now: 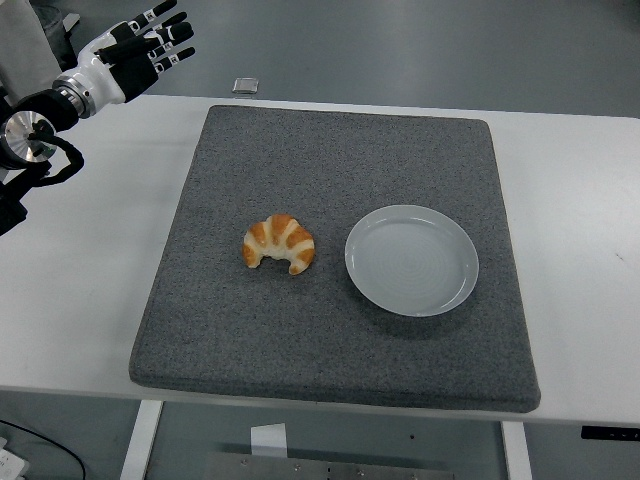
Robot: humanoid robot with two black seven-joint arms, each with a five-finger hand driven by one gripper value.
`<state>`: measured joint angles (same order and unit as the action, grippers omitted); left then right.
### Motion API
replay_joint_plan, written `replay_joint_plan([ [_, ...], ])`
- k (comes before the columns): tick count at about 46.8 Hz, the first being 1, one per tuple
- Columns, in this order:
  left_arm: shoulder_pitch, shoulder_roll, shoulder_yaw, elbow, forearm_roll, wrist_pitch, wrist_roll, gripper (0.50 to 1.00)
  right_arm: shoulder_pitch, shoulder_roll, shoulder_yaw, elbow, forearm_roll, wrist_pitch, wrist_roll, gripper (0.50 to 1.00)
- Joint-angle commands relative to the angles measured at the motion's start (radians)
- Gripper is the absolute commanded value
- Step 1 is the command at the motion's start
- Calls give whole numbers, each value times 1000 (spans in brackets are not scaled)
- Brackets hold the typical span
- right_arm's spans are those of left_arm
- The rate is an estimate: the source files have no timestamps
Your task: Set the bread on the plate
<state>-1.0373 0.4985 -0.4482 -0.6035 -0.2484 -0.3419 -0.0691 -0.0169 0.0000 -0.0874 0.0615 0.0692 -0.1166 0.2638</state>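
Observation:
A golden-brown croissant (279, 243) lies on the grey mat (330, 160), a little left of its middle. A pale grey-blue plate (411, 259) sits on the mat just right of the croissant, with nothing on it. My left hand (150, 42) is raised at the upper left, beyond the table's far left corner, far from the croissant. Its fingers are spread and hold nothing. My right arm is out of view.
The mat rests on a white table (80, 290). A small grey object (245, 86) lies at the table's far edge, just behind the mat.

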Motion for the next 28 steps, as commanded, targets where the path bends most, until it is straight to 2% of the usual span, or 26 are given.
replay_joint_plan([
  [1, -1, 0, 0, 1, 0, 0, 0, 1000, 0, 0, 0, 0, 0, 0, 0, 932],
  [28, -3, 2, 3, 1, 0, 12, 0, 1000, 0, 0, 0, 0, 0, 0, 0, 932],
])
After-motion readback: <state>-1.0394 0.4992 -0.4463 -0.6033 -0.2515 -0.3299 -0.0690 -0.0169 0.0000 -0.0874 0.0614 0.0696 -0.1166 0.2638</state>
